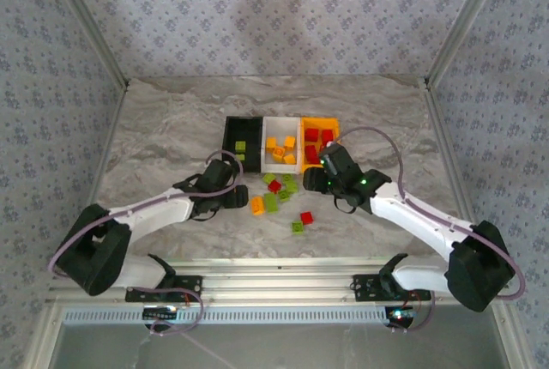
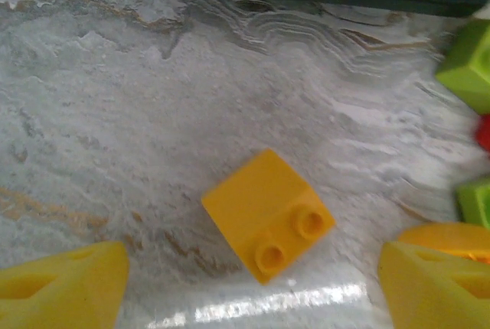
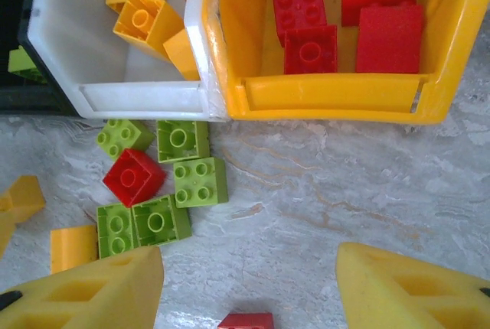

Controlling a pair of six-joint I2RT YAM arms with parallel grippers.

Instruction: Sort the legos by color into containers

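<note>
An orange-yellow lego [image 2: 268, 214] lies on the marble between the fingers of my left gripper [image 2: 253, 260], which is open and not touching it. From above, that lego [image 1: 257, 205] sits beneath the left gripper [image 1: 240, 194]. My right gripper [image 3: 249, 256] hangs open over bare table in front of the containers, and in the top view the right gripper [image 1: 317, 182] is near the orange bin [image 1: 333, 124]. The black bin [image 1: 230, 133] holds two green legos, the white bin [image 3: 145, 98] orange-yellow ones, the orange bin [image 3: 329, 99] red ones.
Loose green legos [image 3: 200, 182] and a red one [image 3: 134, 176] cluster before the white bin. Another red lego [image 1: 306, 217] and a green one [image 1: 297, 227] lie nearer the arms. Papered walls enclose the table on three sides.
</note>
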